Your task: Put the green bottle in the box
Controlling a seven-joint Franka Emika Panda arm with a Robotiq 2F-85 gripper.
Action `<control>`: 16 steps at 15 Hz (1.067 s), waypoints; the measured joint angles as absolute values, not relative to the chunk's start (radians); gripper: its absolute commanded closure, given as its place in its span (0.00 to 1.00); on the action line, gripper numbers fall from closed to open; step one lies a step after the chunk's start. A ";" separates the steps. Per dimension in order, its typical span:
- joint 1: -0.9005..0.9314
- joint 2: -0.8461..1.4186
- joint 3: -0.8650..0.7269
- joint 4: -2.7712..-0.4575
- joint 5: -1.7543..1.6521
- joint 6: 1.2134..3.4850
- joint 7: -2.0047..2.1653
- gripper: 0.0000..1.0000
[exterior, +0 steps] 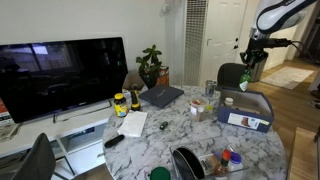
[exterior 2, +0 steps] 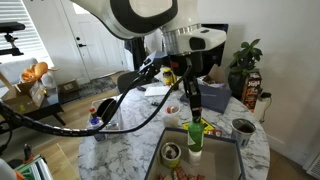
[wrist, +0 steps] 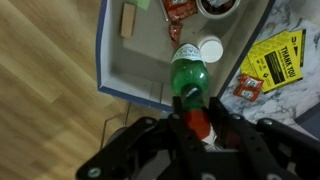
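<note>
My gripper (wrist: 192, 118) is shut on the green bottle (wrist: 189, 74) and holds it over the near edge of the blue-grey box (wrist: 128, 78). In the wrist view the bottle points down toward the box's floor, where a white round lid (wrist: 210, 48) and snack packets lie. In an exterior view the gripper (exterior 2: 193, 104) hangs the bottle (exterior 2: 195, 135) upright just above the box (exterior 2: 228, 158). In an exterior view the gripper (exterior: 250, 62) is high above the box (exterior: 243, 120) at the table's right end; the bottle is small but visible there.
A yellow packet (wrist: 274, 58) lies on the marble table beside the box. Yellow-capped jars (exterior: 121, 103), a dark notebook (exterior: 160, 96), a dark round bin (exterior: 186, 163), a plant (exterior: 152, 65) and a TV (exterior: 60, 75) show. A metal cup (exterior 2: 243, 128) stands near the box.
</note>
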State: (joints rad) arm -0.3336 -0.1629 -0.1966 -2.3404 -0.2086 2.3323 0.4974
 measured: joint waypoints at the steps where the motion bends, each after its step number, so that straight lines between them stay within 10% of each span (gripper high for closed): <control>1: -0.332 -0.145 -0.195 -2.328 -0.199 2.332 0.510 0.69; 2: -0.330 -0.134 -0.194 -2.320 -0.194 2.333 0.519 0.92; 16: -0.306 0.210 -0.308 -2.262 -0.250 2.760 0.786 0.92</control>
